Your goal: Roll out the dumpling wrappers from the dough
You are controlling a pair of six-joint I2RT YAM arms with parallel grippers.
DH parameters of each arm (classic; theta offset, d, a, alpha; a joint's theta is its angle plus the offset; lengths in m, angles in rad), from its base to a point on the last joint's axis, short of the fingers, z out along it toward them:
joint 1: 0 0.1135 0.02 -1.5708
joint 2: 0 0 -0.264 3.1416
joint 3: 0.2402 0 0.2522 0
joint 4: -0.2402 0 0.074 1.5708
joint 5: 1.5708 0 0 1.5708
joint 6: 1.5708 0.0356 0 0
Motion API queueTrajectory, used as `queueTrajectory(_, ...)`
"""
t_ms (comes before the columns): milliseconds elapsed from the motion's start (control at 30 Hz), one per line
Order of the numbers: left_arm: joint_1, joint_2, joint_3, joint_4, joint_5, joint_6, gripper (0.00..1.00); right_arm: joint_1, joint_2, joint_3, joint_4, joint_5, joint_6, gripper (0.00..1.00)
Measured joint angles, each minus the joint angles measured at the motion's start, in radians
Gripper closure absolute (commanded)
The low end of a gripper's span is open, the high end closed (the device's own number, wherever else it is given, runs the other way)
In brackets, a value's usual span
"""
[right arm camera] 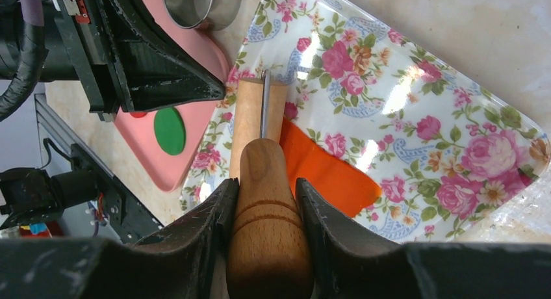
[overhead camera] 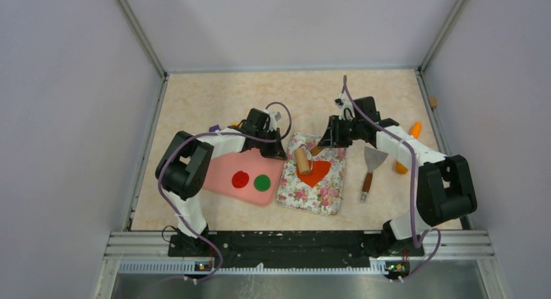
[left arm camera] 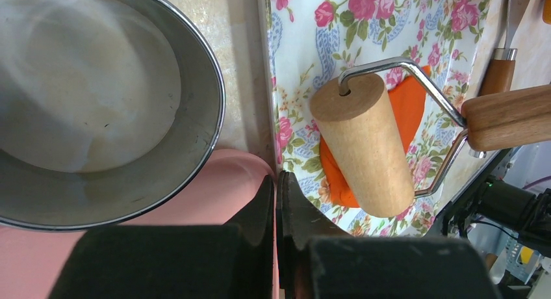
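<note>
Dough (overhead camera: pixel 316 172) is pressed out into a thin, flat orange-red sheet, smooth on top, with an uneven, kinda heart-like outline; it lies near the middle of the floral tray (overhead camera: pixel 325 194), which sits just right of the pink mat (overhead camera: pixel 221 172); the wooden roller (overhead camera: pixel 303 160) rests on the dough's far-left edge, so a bit of the sheet is hidden under it; right gripper (right arm camera: pixel 265 205) is clamped round the roller's wooden handle, one finger on each side, and the dough sits just ahead of those fingers, past the handle and mostly to one side of the wire frame; left gripper (left arm camera: pixel 278 201) has its fingers pressed together with nothing between them, hanging over the spot where the pink mat meets the tray, so the dough is near it, just across the roller; on the mat there's a red wrapper (overhead camera: pixel 240 179) and a green wrapper (overhead camera: pixel 262 182) side by side, close but not touching, both flat and round; a metal bowl (left arm camera: pixel 195 117) sits by the mat's far corner, right beside the left gripper; a scraper (overhead camera: pixel 370 171) with a wooden handle lies right of the tray, and an orange carrot-shaped stick (overhead camera: pixel 416 129) beyond it, partly behind the right arm.
</note>
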Motion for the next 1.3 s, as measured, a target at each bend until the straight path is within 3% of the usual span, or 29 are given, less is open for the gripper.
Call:
queueTrajectory(600,0.008,0.017,0.023,-0.026,0.021,-0.008,1.00,0.193,-0.091,-0.021,0.044,0.209,-0.003,1.00)
queueTrajectory(800,0.008,0.019,0.025,-0.025,0.025,-0.007,1.00,0.220,-0.108,-0.032,0.022,0.214,-0.008,1.00)
queueTrajectory(1100,0.001,0.028,0.025,0.012,0.026,-0.008,1.00,0.103,-0.069,0.122,-0.293,0.083,-0.123,1.00)
queueTrajectory(1300,0.000,0.030,0.025,0.021,0.027,-0.012,1.00,-0.033,-0.094,0.158,-0.406,-0.030,-0.172,1.00)
